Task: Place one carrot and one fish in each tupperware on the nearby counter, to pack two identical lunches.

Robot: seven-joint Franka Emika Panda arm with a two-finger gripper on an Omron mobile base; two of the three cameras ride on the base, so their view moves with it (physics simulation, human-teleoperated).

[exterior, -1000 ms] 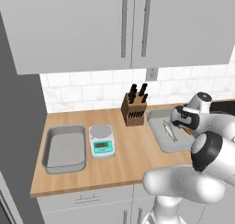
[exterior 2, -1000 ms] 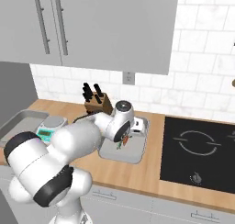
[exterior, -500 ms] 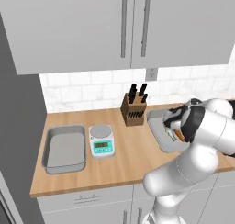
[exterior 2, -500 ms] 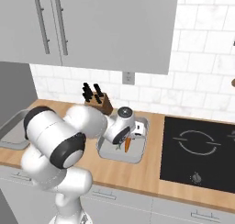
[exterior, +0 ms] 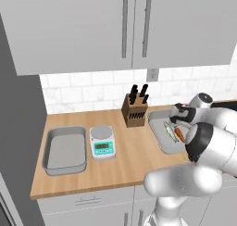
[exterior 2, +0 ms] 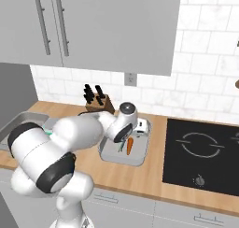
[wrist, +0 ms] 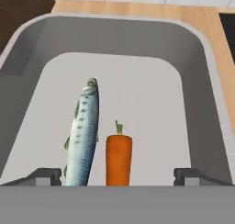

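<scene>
Hand view: the two-finger gripper [wrist: 117,175] hung with its dark tips spread wide, pinching nothing, over the near shallow grey rectangular tray [wrist: 209,103]. A slim silvery-grey fish [wrist: 82,133] and a small orange tapered carrot [wrist: 119,159] lay side by side, just apart, on its floor, one lunch apparently packed. The other grey tray [exterior: 65,149] sat bare farther along the light-tan wooden counter [exterior: 127,160], beyond a white scale [exterior: 102,141], probably awaiting its pair.
</scene>
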